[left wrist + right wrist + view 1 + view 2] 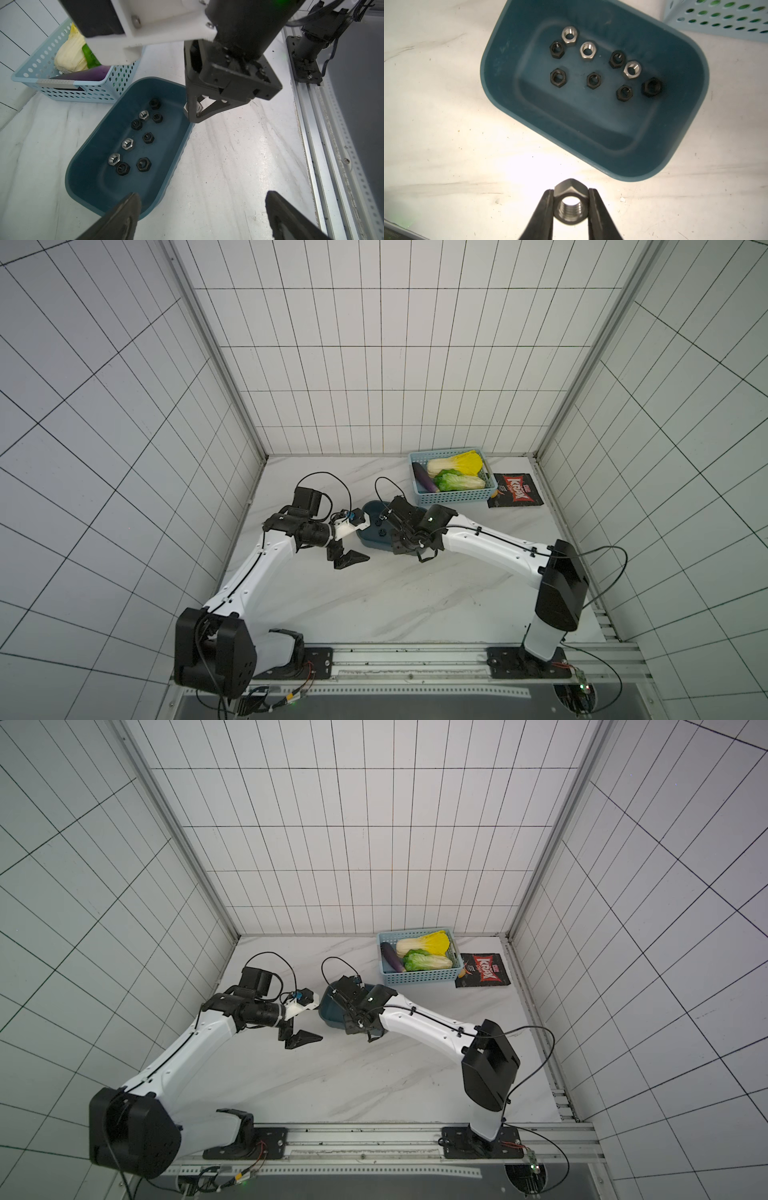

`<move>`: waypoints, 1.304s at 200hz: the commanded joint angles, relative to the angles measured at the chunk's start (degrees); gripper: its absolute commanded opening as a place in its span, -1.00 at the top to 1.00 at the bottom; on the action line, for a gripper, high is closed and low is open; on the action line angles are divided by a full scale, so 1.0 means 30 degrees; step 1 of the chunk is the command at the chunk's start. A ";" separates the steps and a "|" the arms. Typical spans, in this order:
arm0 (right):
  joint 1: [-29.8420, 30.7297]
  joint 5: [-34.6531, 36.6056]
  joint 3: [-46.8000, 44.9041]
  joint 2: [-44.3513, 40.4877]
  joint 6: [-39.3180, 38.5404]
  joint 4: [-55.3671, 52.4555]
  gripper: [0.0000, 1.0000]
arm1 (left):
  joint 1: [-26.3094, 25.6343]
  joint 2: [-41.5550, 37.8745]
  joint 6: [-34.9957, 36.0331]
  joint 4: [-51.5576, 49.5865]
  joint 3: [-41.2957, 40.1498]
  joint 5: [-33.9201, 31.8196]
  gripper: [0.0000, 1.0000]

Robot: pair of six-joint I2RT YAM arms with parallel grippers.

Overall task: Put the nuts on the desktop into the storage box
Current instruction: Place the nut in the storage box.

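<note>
I have the right gripper (pixel 571 195) clenched on one silver nut (pixel 570 214), held above the desktop (pixel 446 124) just beside the rim of the storage box (pixel 581 124). Nine nuts (pixel 593 80) lie on the box floor, six black and three silver. I see no other nut on the desktop, so I judge this the final transfer. Next move: carry the nut over the rim to bare floor, then release low. The left gripper (pixel 201 196) hangs spread wide and empty near the box.
</note>
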 commanded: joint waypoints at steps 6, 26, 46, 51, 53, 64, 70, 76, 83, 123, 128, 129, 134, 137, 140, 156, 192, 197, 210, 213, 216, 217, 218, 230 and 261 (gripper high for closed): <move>-0.0877 0.0129 0.1317 -0.0133 -0.0773 -0.0546 0.51 | 0.0119 0.0323 -0.1343 0.1679 0.0413 0.0721 -0.97; -0.1419 -0.0007 0.1682 0.0275 -0.1053 -0.0461 0.51 | 0.0132 0.0748 -0.2010 0.3154 0.0245 0.0709 -0.97; -0.1864 -0.0166 0.2099 0.0802 -0.1315 -0.0407 0.52 | 0.0102 0.1272 -0.2145 0.3799 0.0378 0.0581 -0.97; -0.1973 -0.0247 0.2207 0.0949 -0.1373 -0.0361 0.52 | 0.0102 0.1444 -0.2245 0.3947 0.0433 0.0497 -0.97; -0.2010 -0.0269 0.2256 0.1000 -0.1392 -0.0317 0.52 | 0.0102 0.1509 -0.2289 0.4028 0.0461 0.0488 -0.97; -0.2224 -0.0414 0.2419 0.1297 -0.1466 -0.0204 0.52 | 0.0102 0.1915 -0.2607 0.4403 0.0558 0.0287 -0.97; -0.2329 -0.0487 0.2478 0.1433 -0.1517 -0.0083 0.52 | 0.0102 0.2166 -0.2626 0.4539 0.0609 0.0191 -0.97; -0.2470 -0.0613 0.2510 0.1604 -0.1550 0.0008 0.51 | 0.0102 0.2400 -0.2654 0.4662 0.0644 0.0082 -0.97; -0.2629 -0.0757 0.2580 0.1814 -0.1579 0.0089 0.52 | 0.0102 0.2655 -0.2699 0.4852 0.0701 -0.0050 -0.96; -0.3209 -0.1541 0.3027 0.3115 -0.1673 0.0645 0.52 | -0.0036 0.4298 -0.3536 0.5875 0.0880 -0.0959 -0.96; -0.3253 -0.1571 0.3085 0.3326 -0.1671 0.0731 0.52 | -0.0093 0.4495 -0.3560 0.5924 0.0895 -0.1076 -0.96; -0.3267 -0.1602 0.3093 0.3358 -0.1671 0.0737 0.52 | -0.0127 0.4536 -0.3562 0.5932 0.0888 -0.1121 -0.96; -0.3281 -0.1623 0.3121 0.3532 -0.1649 0.0828 0.52 | -0.0183 0.4695 -0.3564 0.5943 0.0893 -0.1296 -0.96; -0.3297 -0.1658 0.3152 0.3624 -0.1643 0.0841 0.52 | -0.0212 0.4779 -0.3557 0.5987 0.0878 -0.1420 -0.96; -0.3328 -0.1684 0.3181 0.3757 -0.1642 0.0872 0.52 | -0.0259 0.4870 -0.3530 0.6011 0.0880 -0.1509 -0.96; -0.3444 -0.1956 0.3299 0.4340 -0.1613 0.1087 0.52 | -0.0450 0.5237 -0.3583 0.6252 0.0823 -0.2015 -0.96; -0.3633 -0.2649 0.3502 0.5529 -0.1583 0.1219 0.53 | -0.0542 0.5988 -0.4382 0.6732 0.0756 -0.2820 -0.96; -0.3662 -0.2723 0.3512 0.5658 -0.1583 0.1212 0.53 | -0.0570 0.6044 -0.4449 0.6750 0.0763 -0.2978 -0.96; -0.3692 -0.2946 0.3512 0.5971 -0.1533 0.1212 0.52 | -0.0571 0.6210 -0.4582 0.6717 0.0719 -0.3233 -0.96; -0.3692 -0.2977 0.3468 0.6031 -0.1511 0.1223 0.52 | -0.0571 0.6214 -0.4633 0.6729 0.0706 -0.3296 -0.96; -0.3692 -0.3043 0.3466 0.6076 -0.1497 0.1587 0.52 | -0.0571 0.6207 -0.4665 0.6719 0.0683 -0.3333 -0.96; -0.3692 -0.3056 0.3460 0.6095 -0.1482 0.1648 0.52 | -0.0571 0.6227 -0.4671 0.6725 0.0679 -0.3348 -0.96; -0.3692 -0.3063 0.3442 0.6105 -0.1474 0.1679 0.52 | -0.0571 0.6237 -0.4674 0.6728 0.0677 -0.3356 -0.97; -0.3692 -0.3236 0.3266 0.6281 -0.1412 0.1798 0.52 | -0.0558 0.6240 -0.4737 0.6641 0.0617 -0.3472 -0.96; -0.3692 -0.3296 0.2511 0.6626 -0.1290 0.2090 0.52 | -0.0544 0.6265 -0.4769 0.6326 0.0617 -0.3815 -0.96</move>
